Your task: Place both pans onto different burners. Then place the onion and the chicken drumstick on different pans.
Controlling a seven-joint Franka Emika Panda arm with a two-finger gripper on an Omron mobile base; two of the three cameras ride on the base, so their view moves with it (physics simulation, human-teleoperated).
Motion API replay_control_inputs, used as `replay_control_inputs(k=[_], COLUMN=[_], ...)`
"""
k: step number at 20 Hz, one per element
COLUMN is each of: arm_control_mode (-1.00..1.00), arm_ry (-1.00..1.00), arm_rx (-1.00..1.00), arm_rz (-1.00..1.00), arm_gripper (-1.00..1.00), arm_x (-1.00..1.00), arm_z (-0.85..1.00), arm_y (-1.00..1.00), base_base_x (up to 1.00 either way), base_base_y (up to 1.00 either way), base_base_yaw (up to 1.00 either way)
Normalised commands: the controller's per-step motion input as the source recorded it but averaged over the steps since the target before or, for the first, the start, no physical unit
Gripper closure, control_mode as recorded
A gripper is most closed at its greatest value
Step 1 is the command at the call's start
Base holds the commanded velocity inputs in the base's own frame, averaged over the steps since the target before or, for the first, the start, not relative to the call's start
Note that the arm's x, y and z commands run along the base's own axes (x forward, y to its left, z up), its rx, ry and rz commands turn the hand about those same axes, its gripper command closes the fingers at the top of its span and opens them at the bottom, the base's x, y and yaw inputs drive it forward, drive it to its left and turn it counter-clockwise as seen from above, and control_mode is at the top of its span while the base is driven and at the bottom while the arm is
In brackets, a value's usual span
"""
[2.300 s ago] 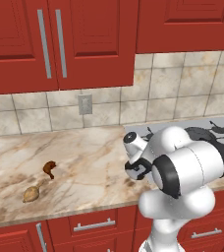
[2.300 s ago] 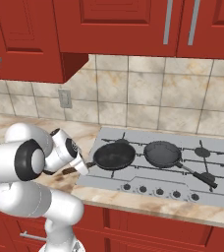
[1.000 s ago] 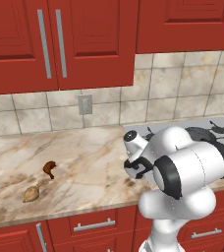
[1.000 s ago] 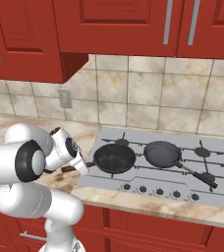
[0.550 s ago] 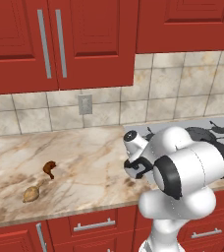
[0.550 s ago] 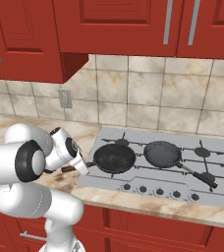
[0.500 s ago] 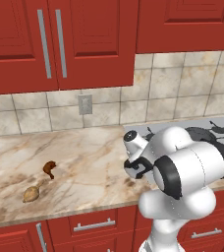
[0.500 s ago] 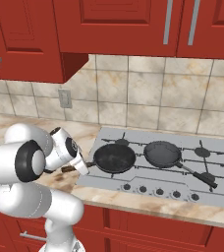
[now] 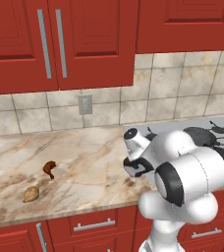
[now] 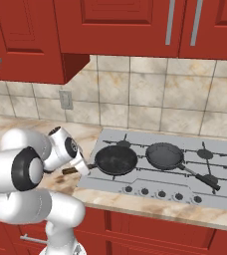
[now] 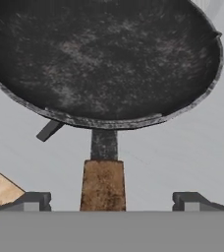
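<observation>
Onion [image 9: 31, 194] and chicken drumstick [image 9: 49, 168] on counter [image 9: 84, 162], well left of cooktop [image 10: 215, 164]; gripper [image 11: 109, 199] released, fingers [image 11: 33, 201] apart astride wooden handle [image 11: 103, 184] of wider pan [image 10: 115, 160] on left burner; smaller pan [image 10: 165, 155] on middle burner

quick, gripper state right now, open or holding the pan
Gripper: open, holding nothing; its fingertips stand apart on either side of the black pan's wooden handle, not touching it.
</observation>
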Motion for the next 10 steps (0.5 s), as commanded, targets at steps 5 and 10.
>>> replay_control_inputs(k=[5, 10], arm_control_mode=[-1.00, -1.00], arm_ry=[0.00, 0.01], arm_rx=[0.01, 0.00], arm_rz=[0.00, 0.00], arm_gripper=[-1.00, -1.00], arm_x=[-0.03, -0.13], arm_z=[0.25, 0.35], arm_y=[0.00, 0.02], base_base_x=[0.00, 0.00], base_base_y=[0.00, 0.00], base_base_yaw=[0.00, 0.00])
